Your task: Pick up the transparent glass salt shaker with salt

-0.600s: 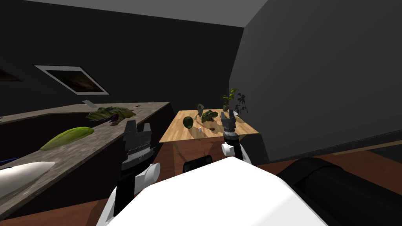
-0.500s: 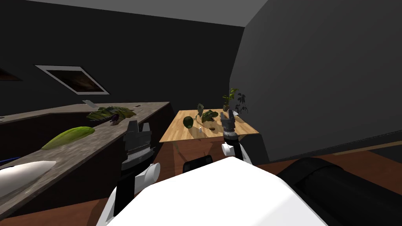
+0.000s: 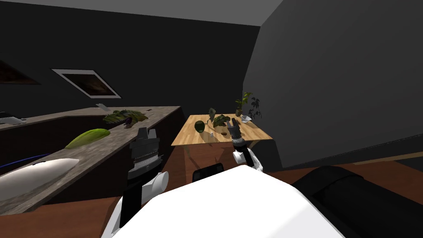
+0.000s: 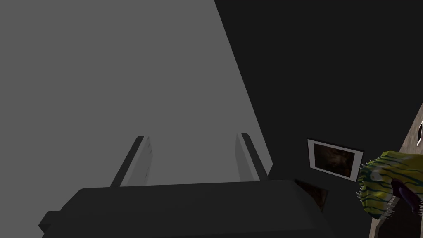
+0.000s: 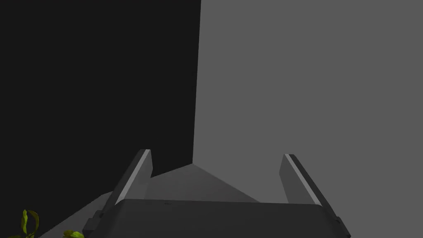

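The salt shaker (image 3: 212, 134) is a tiny pale bottle standing near the front edge of the wooden table (image 3: 252, 133) ahead of me. My right gripper (image 3: 234, 122) is held up in front of the table, a little right of the shaker and apart from it. In the right wrist view that gripper (image 5: 217, 173) is open with nothing between its fingers. My left gripper (image 3: 147, 133) is raised beside the counter, far left of the shaker. It stands open and empty in the left wrist view (image 4: 193, 159).
On the table are a dark green round thing (image 3: 200, 126), leafy greens (image 3: 221, 120), a potted plant (image 3: 242, 103) and a glass bowl (image 3: 246, 119). A long stone counter (image 3: 161, 113) on the left carries a green object (image 3: 88, 137), a white object (image 3: 35, 179) and greens (image 3: 125, 116). A grey wall stands right of the table.
My view has shifted, so the counter and its things now sit further right. My right arm has swung a little to the left. The shaker has not moved.
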### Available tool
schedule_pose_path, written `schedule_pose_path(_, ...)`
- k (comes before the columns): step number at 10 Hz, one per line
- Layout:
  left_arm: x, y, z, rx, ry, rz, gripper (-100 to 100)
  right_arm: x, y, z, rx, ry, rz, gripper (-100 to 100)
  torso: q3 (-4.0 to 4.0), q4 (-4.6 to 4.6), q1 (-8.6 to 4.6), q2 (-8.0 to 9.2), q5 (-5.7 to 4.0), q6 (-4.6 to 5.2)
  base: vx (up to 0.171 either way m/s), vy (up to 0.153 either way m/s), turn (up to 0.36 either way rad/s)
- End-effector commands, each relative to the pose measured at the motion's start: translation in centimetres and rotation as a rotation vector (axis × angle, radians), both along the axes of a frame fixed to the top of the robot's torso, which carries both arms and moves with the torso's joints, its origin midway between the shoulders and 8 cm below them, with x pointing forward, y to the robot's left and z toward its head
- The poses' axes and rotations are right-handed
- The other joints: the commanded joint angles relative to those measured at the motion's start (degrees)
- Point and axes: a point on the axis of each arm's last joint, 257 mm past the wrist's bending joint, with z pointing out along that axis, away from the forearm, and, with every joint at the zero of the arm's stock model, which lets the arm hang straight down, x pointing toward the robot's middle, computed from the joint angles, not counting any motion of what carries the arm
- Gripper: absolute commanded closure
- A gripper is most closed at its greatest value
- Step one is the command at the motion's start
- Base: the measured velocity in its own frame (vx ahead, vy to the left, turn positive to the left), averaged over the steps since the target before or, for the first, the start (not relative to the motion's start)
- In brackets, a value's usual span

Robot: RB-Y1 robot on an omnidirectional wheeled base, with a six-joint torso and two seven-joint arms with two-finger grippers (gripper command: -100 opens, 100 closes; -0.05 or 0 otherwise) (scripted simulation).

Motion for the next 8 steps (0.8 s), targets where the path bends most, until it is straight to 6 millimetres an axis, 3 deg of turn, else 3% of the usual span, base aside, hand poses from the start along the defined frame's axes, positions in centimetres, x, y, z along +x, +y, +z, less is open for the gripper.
schedule_pose_path(1,0.0,0.0,0.0,0.000,0.000,0.000,0,1.1,1.4,-2.0,-0.036,0.045,0.035,-100,0.00,0.00,0.00,0.00,0.00,0.00,-0.149,0.045,0.052)
schedule_pose_path(6,0.0,0.0,0.0,0.000,0.000,0.000,0,3.5,3.8,-6.6,-0.101,0.149,0.094,-100,-0.03,-0.01,0.05,-0.06,0.02,-0.01,-0.109,0.050,0.055)
schedule_pose_path(8,0.0,0.0,0.0,0.000,0.000,0.000,0,4.7,5.6,-9.3,-0.149,0.209,0.136,-100,0.01,0.01,0.00,0.01,0.00,0.00,-0.127,0.052,0.087)
